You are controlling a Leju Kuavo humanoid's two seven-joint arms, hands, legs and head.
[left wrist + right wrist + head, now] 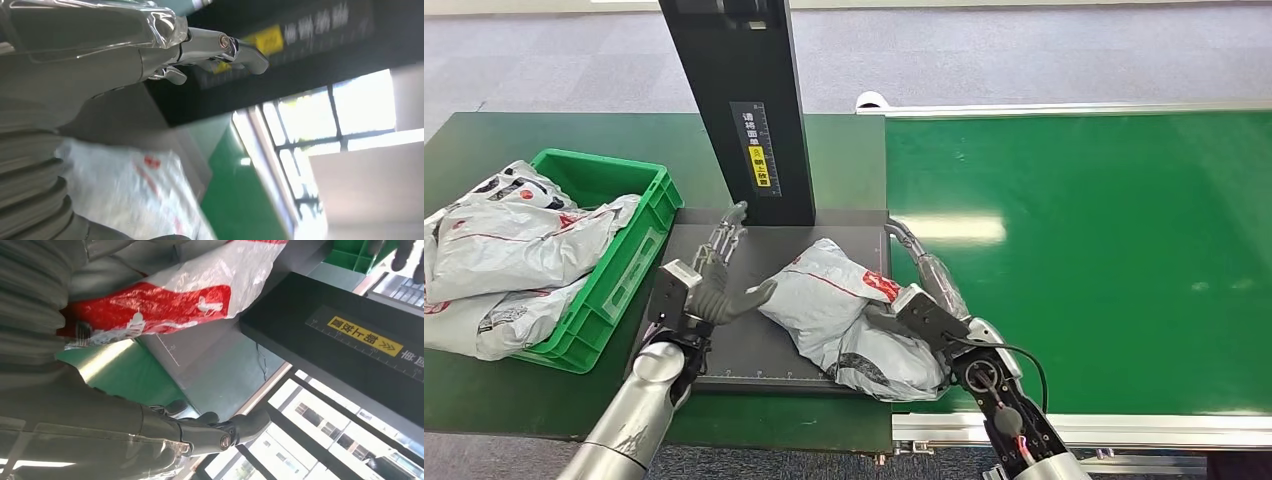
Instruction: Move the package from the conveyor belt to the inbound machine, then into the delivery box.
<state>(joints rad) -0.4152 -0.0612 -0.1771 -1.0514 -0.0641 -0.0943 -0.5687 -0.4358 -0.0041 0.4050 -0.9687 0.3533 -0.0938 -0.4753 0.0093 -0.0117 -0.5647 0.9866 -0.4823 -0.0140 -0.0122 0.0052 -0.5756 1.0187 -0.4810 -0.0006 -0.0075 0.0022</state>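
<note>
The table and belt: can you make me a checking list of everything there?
Surface: dark green table, grey machine platform, green conveyor belt.
Job's things: grey package with red print lies on the platform; green delivery box holds other grey bags.
Clutter: nothing seen.
Hands: left hand beside the package, fingers spread; right hand against the package's other side, grip cannot be told.
Cables: black cable at the right wrist.
Surroundings: black machine post, grey floor.
</note>
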